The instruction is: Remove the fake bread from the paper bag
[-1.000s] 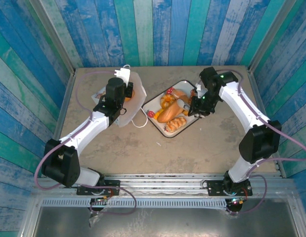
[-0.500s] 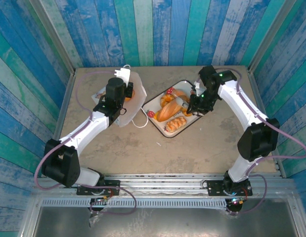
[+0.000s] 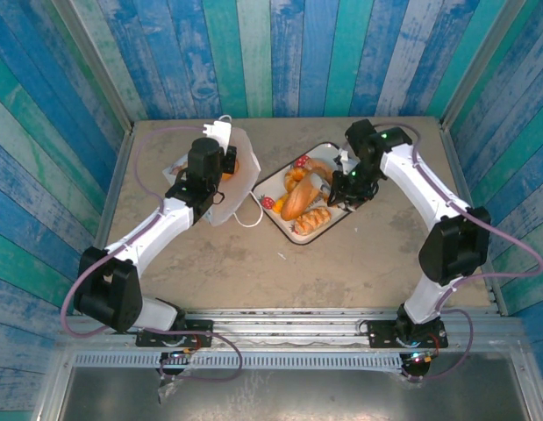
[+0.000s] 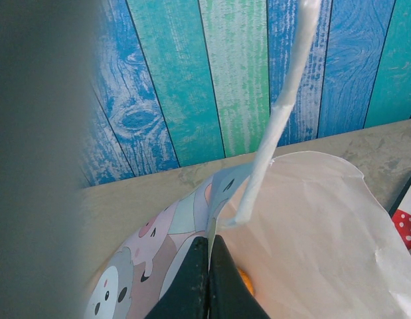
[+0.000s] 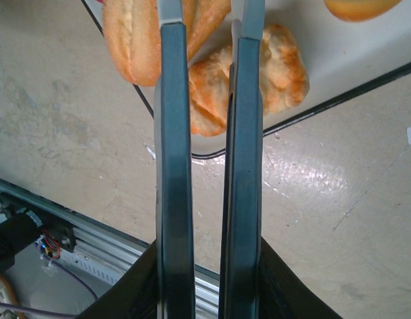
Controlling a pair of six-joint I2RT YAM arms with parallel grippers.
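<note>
Pinching the rim of the paper bag (image 4: 311, 232) in my left jaws at 10 o'clock on the tabletop (image 3: 253, 254), I judge my narrow, empty right jaws over the tray (image 5: 338, 60) should widen, travel toward 9 o'clock and dip into its mouth, where fake bread (image 4: 244, 282) glints orange.

The top external camera hangs above and behind the arm bases, looking down across the whole beige tabletop (image 3: 253, 263) to the far blue-green plank wall (image 3: 280, 53). The left wrist camera sits close against the tall white paper bag (image 4: 318, 226) at far left, facing that wall. The right wrist camera looks down, very near, on the white strawberry-print tray (image 5: 351, 53) (right of centre overhead). The overhead view takes in both.
</note>
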